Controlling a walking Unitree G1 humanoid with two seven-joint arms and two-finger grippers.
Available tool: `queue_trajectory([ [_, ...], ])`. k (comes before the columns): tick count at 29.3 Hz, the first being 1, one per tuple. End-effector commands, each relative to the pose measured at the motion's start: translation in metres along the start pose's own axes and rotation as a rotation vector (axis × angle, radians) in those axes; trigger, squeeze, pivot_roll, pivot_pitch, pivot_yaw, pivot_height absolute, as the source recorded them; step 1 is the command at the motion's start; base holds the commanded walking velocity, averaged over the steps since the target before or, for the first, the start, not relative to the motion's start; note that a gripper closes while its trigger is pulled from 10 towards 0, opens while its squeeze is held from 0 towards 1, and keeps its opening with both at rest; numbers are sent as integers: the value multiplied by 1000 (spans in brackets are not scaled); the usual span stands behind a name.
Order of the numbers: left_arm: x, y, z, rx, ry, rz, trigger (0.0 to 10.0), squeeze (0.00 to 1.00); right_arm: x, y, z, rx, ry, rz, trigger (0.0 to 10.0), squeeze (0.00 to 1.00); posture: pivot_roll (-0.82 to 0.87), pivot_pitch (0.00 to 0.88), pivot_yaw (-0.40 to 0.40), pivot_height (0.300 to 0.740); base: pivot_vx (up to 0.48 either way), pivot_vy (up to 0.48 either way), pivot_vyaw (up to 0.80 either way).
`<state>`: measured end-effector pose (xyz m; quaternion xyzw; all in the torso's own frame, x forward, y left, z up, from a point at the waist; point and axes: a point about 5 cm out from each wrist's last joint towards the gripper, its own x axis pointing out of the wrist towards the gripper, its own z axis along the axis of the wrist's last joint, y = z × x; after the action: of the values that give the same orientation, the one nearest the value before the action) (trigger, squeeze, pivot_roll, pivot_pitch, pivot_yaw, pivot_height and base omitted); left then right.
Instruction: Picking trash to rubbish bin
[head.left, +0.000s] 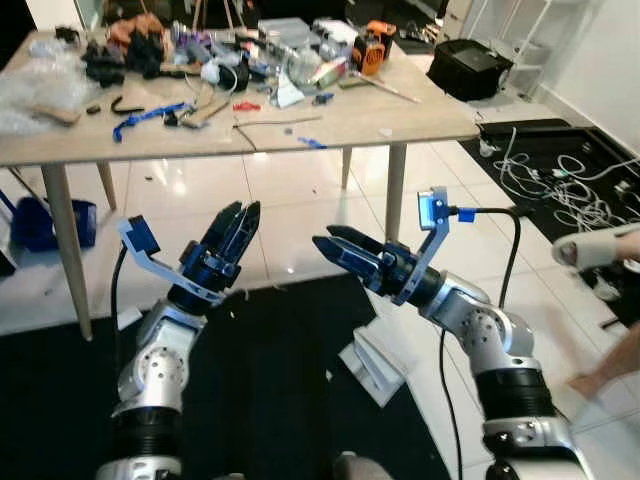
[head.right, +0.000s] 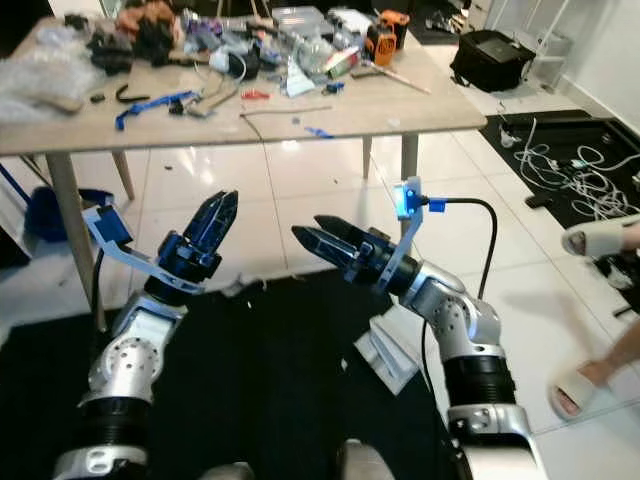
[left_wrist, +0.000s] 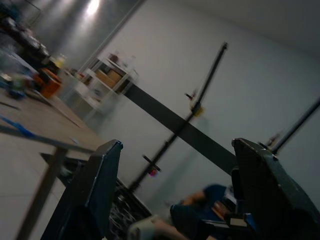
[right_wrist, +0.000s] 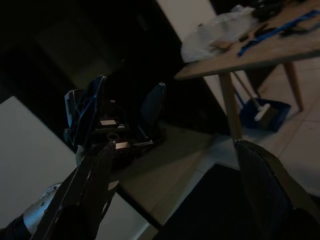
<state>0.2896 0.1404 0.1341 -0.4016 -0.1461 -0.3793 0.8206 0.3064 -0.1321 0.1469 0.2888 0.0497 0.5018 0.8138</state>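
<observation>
Both tools are raised over a black rug, holding nothing: left tool (head.left: 238, 222) and right tool (head.left: 335, 243) have fingers spread. White crumpled paper trash (head.left: 375, 362) lies at the rug's right edge — a reach could snag the right arm's cable. No bin visible; a person's foot (head.right: 578, 388) stands near.

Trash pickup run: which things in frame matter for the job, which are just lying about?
Job:
- white crumpled paper on the floor at the edge of the black mat, likely trash
- left hand, open, held up in the air
- right hand, open, pointing toward the left one

Lying about:
- wooden table with tool clutter
- blue dustpan
- white cables
- black case
- person's foot in a slipper
</observation>
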Motion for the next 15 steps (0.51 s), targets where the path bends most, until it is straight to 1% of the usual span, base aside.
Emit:
queue_trajectory([
  [1,-2,0,1,7,-2,1,10000,0,5,4,1,-9,-1,31,10000,0,4,0,-57,740,480,0,781],
  [4,-3,0,1,7,-1,1,10000,0,6,3,1,-1,-7,22,10000,0,5,0,-58,740,480,0,712],
  [15,-2,1,0,6,-1,-1,10000,0,5,1,1,10,-8,18,10000,0,4,0,-56,740,480,0,0],
])
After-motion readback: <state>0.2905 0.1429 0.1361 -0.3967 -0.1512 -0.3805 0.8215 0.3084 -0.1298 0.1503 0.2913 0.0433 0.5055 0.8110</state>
